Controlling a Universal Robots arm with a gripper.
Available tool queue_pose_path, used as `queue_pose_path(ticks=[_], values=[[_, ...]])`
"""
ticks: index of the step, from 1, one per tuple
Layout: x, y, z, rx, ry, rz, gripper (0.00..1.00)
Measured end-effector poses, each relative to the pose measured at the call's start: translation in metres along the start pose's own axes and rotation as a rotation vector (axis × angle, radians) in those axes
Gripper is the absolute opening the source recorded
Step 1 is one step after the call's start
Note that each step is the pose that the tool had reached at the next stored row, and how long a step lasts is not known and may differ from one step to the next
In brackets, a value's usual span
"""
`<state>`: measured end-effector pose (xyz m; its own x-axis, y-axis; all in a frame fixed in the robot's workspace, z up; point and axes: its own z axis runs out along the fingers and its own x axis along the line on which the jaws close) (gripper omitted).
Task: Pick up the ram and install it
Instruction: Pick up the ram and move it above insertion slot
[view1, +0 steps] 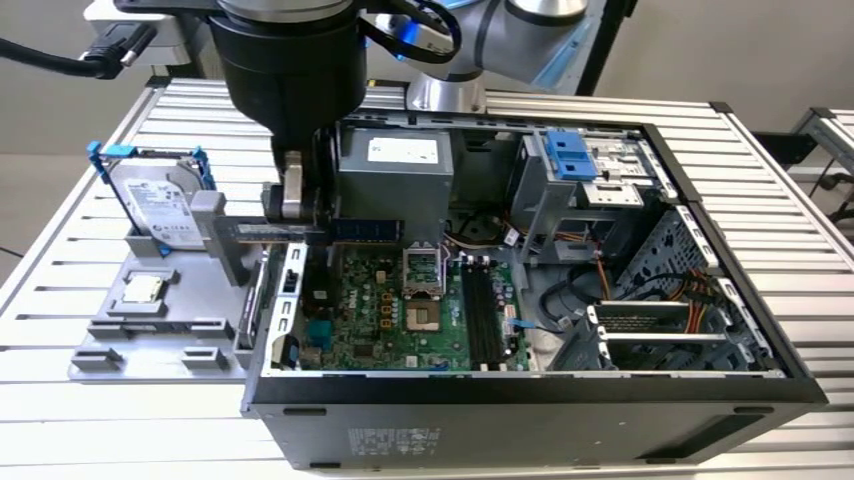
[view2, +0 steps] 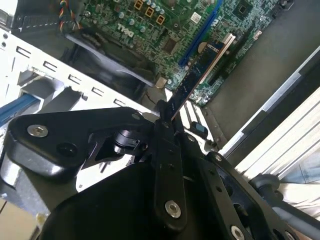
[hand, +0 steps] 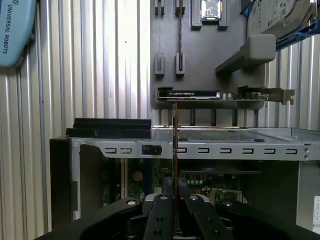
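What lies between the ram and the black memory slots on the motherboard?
In the exterior view, the CPU socket lies between the ram and the memory slots.

Lettering marks the blue cap (hand: 12, 35) (also the motherboard (view2: 167, 30)).

Exterior view: high, off-arm, looking down into open computer case (view1: 534, 395) on slatted table (view1: 80, 400).
First wrist view: close behind gripper (hand: 175, 192), edge-on along ram (hand: 175, 145), facing grey parts tray (hand: 200, 60).
Second wrist view: close, oblique onto motherboard (view2: 150, 30).
Shared: computer case, ram.
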<state>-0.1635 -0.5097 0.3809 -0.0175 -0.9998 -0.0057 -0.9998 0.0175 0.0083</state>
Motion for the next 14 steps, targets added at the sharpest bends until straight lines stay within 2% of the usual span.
queue_pose_path(ticks=[14], values=[[-0.0008,-0.0098,-0.0001,-0.0001,0.0001,0.000,0.00]])
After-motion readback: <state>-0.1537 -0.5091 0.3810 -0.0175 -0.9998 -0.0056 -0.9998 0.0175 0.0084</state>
